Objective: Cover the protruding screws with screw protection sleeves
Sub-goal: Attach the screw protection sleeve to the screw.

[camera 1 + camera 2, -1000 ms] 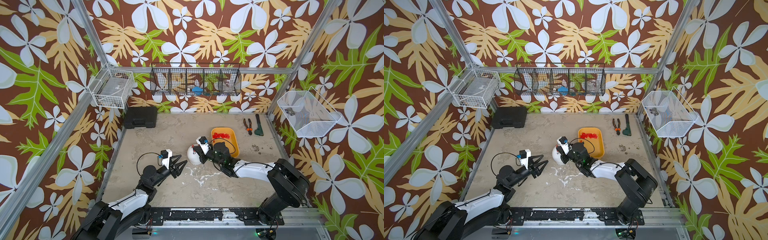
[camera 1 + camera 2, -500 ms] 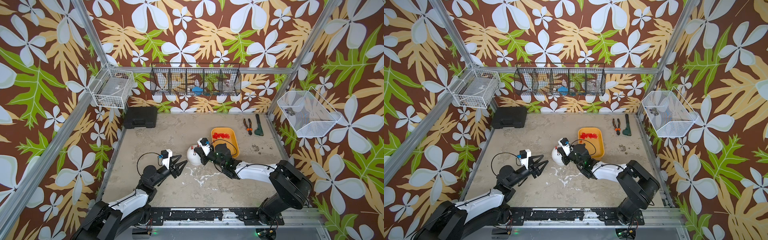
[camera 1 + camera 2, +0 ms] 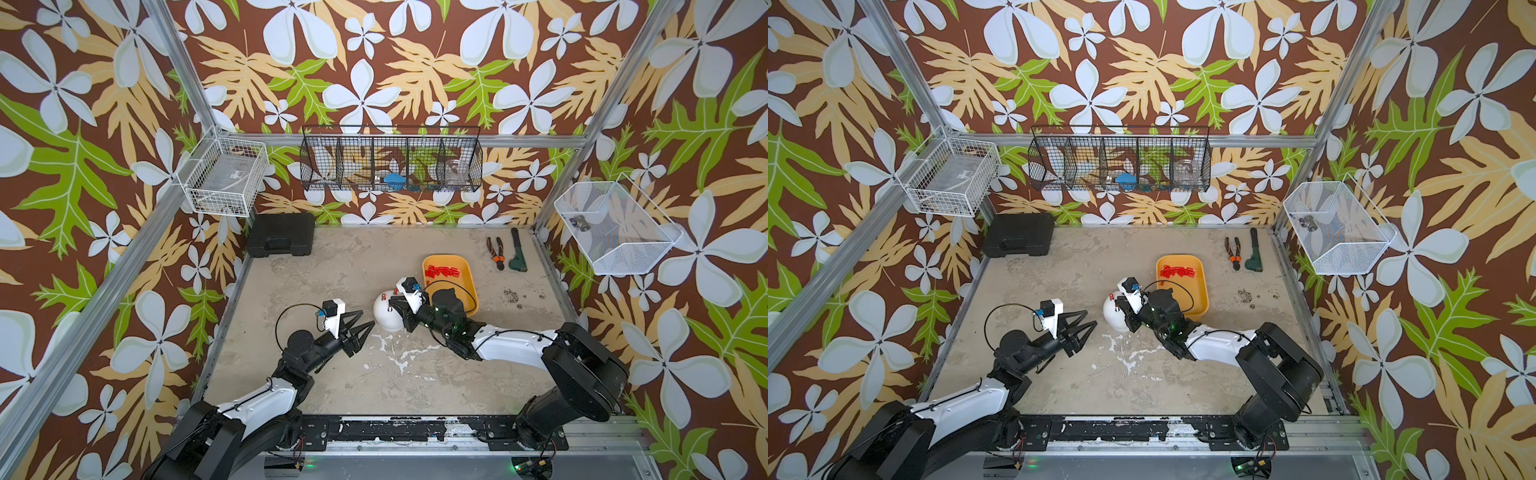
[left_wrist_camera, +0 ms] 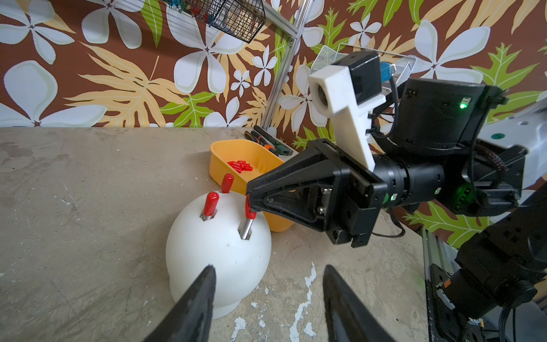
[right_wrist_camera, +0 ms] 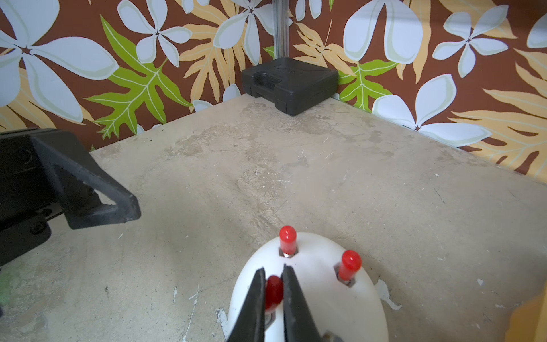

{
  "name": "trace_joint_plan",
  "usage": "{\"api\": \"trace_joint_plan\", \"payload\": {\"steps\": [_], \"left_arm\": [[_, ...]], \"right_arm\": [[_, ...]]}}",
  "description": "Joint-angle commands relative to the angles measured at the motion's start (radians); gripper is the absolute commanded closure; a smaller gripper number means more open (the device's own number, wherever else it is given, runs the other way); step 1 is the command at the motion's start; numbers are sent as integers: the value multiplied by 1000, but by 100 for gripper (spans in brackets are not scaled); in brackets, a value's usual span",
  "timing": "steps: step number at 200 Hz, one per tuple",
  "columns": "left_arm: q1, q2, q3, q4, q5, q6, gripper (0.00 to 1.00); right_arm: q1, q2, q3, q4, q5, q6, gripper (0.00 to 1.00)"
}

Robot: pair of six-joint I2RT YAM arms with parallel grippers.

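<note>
R gripper (image 5: 273, 274) pinches red sleeve (image 5: 273, 291), long axis approx upright, closed end up, only partway down screw (image 4: 245, 229) on dome (image 4: 219, 254); L gripper (image 4: 268, 268) open, empty

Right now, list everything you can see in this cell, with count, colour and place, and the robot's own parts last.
dome: one, white, mid-table beside the tray
screws: three in view, grey, sticking out of the dome
seated sleeves: two, red, on screws
held sleeve: one, red, partway down the third screw
loose sleeves: small heap, red, in the tray
tray: one, yellow, behind the dome
pliers: one, orange-handled, back of table
green tool: one, beside the pliers
case: one, black, back corner
wall baskets: three, two white, one black
table: one, beige
left gripper: black, open, near the dome
right gripper: black, shut on the held sleeve
</note>
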State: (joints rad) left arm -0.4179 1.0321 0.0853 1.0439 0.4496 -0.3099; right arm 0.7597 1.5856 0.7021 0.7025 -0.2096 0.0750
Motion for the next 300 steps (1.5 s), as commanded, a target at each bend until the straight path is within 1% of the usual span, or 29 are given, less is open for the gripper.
{"api": "trace_joint_plan", "payload": {"steps": [1,84,103,116,163,209,239,266,281,290,296,297,298,300], "left_arm": [[-2,-3,8,6,0,13,41],[-2,-2,10,1,-5,14,41],[-2,-2,10,-1,-7,14,41],[-2,-2,10,-2,-5,15,41],[-2,0,13,-4,-5,15,41],[-2,0,14,-7,-7,17,41],[-2,1,13,-5,-6,17,41],[-2,-1,14,-8,-7,18,41],[-2,1,14,-8,-6,18,41],[-2,1,14,-7,-6,17,41],[-2,0,14,-9,-7,17,41],[-2,-1,14,-9,-8,17,41],[-2,0,14,-9,-7,17,41],[-2,-1,14,-10,-8,17,41]], "right_arm": [[3,-7,-3,0,-26,12,85],[2,-10,-17,19,-19,22,83],[2,-6,-13,19,-22,22,78],[2,-4,-11,12,-22,20,76],[2,-28,-30,31,-2,22,64],[1,-52,-20,21,-5,22,58],[2,-76,-16,14,-4,22,56],[-1,-116,-12,7,-4,44,52],[-11,-125,11,-20,-30,72,52],[-26,-118,34,-41,-45,112,53],[-41,-111,49,-50,-79,145,57],[-49,-108,54,-48,-93,157,60],[-49,-108,54,-48,-93,157,60],[-55,-103,59,-44,-113,174,65]]}}
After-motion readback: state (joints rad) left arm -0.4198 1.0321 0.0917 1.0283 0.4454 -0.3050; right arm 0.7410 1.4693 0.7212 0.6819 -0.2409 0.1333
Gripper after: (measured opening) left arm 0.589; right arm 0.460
